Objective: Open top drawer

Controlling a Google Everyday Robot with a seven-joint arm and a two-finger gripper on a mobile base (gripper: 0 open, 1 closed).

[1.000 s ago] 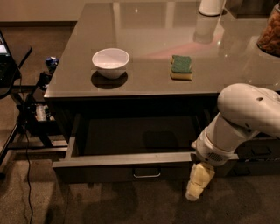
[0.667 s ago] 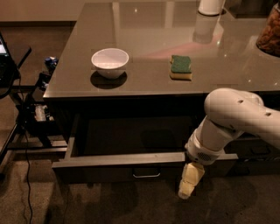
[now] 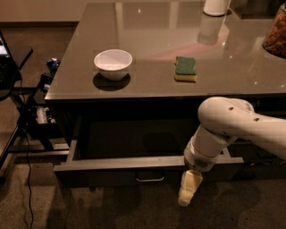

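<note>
The top drawer stands pulled out from under the grey counter, its deep dark box open to view. Its small thin bar handle sits centred on the dark front. My white arm reaches in from the right and bends down in front of the drawer. My gripper hangs pale yellow just below the drawer's front edge, to the right of the handle and apart from it.
A white bowl and a green sponge sit on the counter. A white container stands at the back, a jar at far right. Dark equipment with cables stands left of the cabinet.
My arm and gripper have moved left along the drawer front, nearer the handle. The drawer has stayed pulled out.
</note>
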